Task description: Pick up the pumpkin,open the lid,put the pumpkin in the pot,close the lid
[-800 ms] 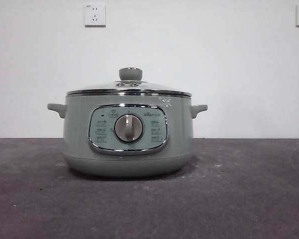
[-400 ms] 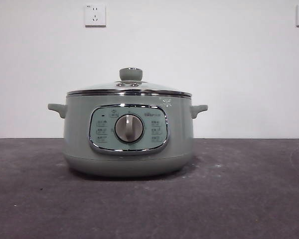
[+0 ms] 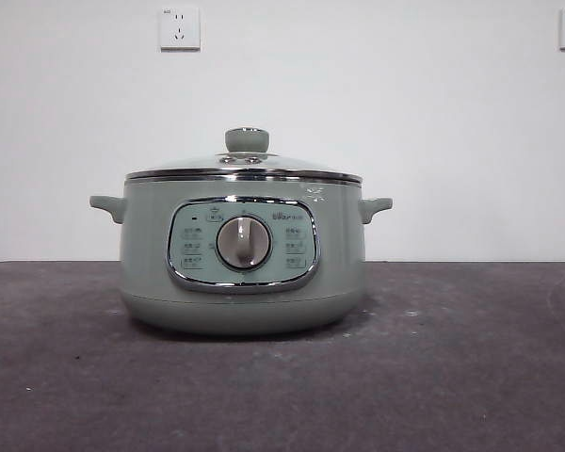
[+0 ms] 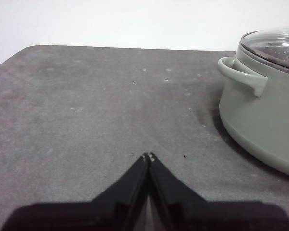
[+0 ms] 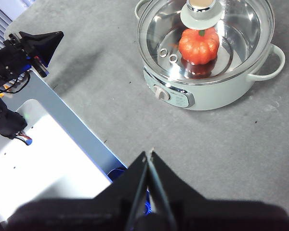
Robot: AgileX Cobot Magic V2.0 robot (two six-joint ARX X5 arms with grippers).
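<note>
The pot hasn't moved: pumpkin (image 5: pixel 198 44) sits stem-up inside lidded pot (image 3: pixel 242 250).

Pumpkin (image 5: pixel 198 44): unseen in the front view, hidden inside the pot; stem partly covered by the lid's knob in the right wrist view.
Pot (image 4: pixel 260 115): cut off by the left wrist picture's edge; only one handle and part of the wall show.
Lid (image 4: pixel 275 45): cropped in the left wrist view.
Panel labels (image 3: pixel 193 248): too small to read.
</note>
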